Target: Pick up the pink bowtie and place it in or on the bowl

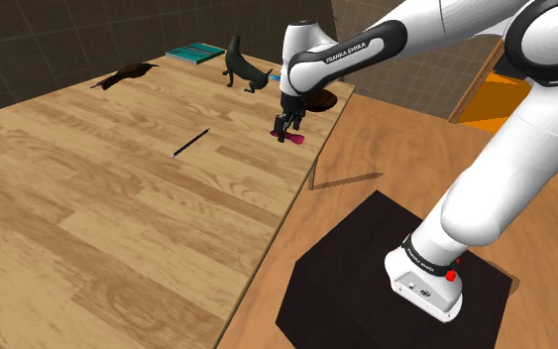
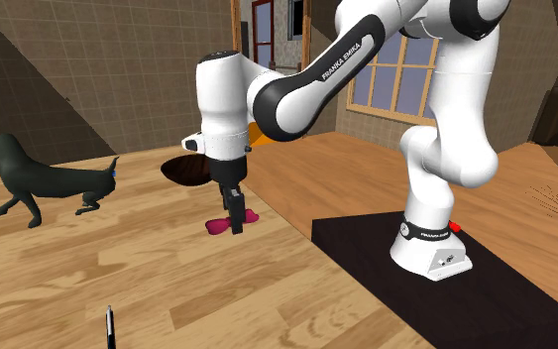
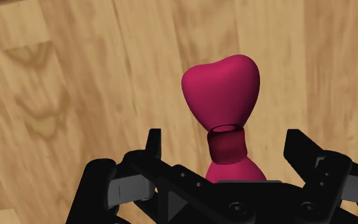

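Gripper (image 3: 225, 145) poised low over table (image 1: 118, 198), fingers (image 3: 153, 145) spread wide either side of the pink bowtie (image 3: 222, 89) at its knot, touching nothing, holding nothing. Bowtie lies flat on the wood near the table's edge, judged not yet grasped. Closing, lifting and carrying are all left to do. Dark bowl (image 1: 326, 101) stands near, at about one o'clock from the gripper in the shoulder view; nothing can be seen in it, though the arm hides part.

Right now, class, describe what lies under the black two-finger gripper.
A deep-pink bowtie lies on the wooden table between the open jaws, untouched. The gripper covers most of one lobe.
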`<action>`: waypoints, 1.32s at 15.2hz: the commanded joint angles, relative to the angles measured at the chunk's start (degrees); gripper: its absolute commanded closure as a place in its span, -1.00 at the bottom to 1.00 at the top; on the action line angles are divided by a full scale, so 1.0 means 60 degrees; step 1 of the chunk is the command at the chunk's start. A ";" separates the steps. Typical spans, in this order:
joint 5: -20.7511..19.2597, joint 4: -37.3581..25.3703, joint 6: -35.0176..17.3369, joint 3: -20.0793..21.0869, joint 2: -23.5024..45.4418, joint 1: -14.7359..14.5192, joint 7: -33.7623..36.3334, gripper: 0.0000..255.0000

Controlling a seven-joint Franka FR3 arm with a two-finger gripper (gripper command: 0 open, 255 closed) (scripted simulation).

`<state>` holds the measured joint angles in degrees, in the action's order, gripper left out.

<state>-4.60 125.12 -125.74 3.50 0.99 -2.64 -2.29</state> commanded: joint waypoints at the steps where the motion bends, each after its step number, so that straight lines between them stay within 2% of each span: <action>1: 0.0000 0.0000 0.0000 0.0000 0.0000 0.0000 0.0000 1.00; 10: 0.0000 0.0001 -0.0001 0.0002 0.0000 0.0001 0.0000 1.00; 20: 0.0098 -0.0713 0.1246 0.0007 -0.0539 -0.0004 -0.0121 1.00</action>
<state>-4.07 121.14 -119.00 3.53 -1.83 -2.65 -2.97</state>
